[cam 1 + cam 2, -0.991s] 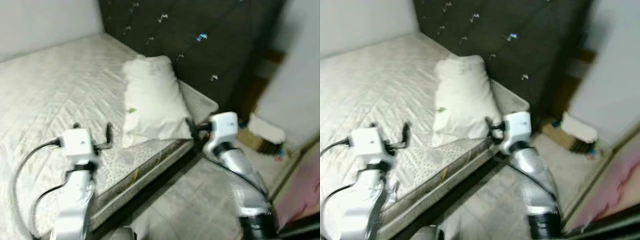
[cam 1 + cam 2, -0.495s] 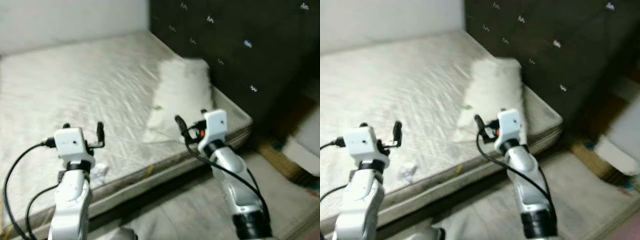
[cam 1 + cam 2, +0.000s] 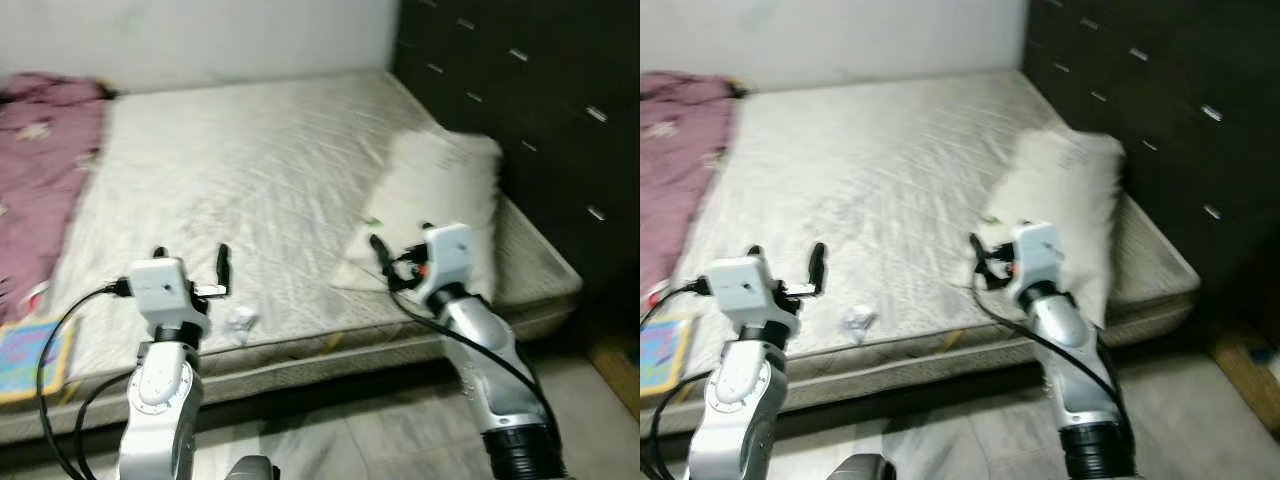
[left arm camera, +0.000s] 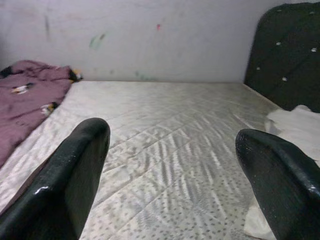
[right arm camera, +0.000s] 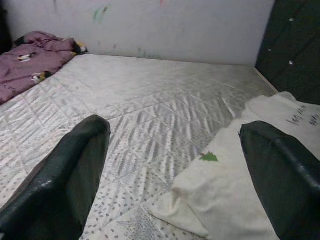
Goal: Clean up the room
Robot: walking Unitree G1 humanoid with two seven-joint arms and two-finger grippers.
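A bare quilted mattress (image 3: 250,180) lies before me. A white pillow (image 3: 440,205) with a small green scrap (image 5: 209,157) on it rests at the bed's right end, against the headboard. A crumpled white paper (image 3: 241,322) sits near the mattress's front edge. A purple blanket (image 3: 40,180) is heaped at the far left. My left gripper (image 3: 192,262) hangs open over the front edge, just left of the paper. My right gripper (image 3: 400,245) is open too, at the pillow's near corner. Both wrist views look across the mattress between spread fingers (image 4: 65,185), nothing held.
A dark tufted headboard (image 3: 520,90) rises at the right. A colourful flat book-like thing (image 3: 30,355) lies at the bed's lower left. Grey tiled floor (image 3: 350,440) runs along the front of the bed. A pale wall (image 3: 200,40) stands behind it.
The camera has swung left, so the pillow and headboard sit further right and the purple blanket has come into view. Both arms keep the same raised, open pose.
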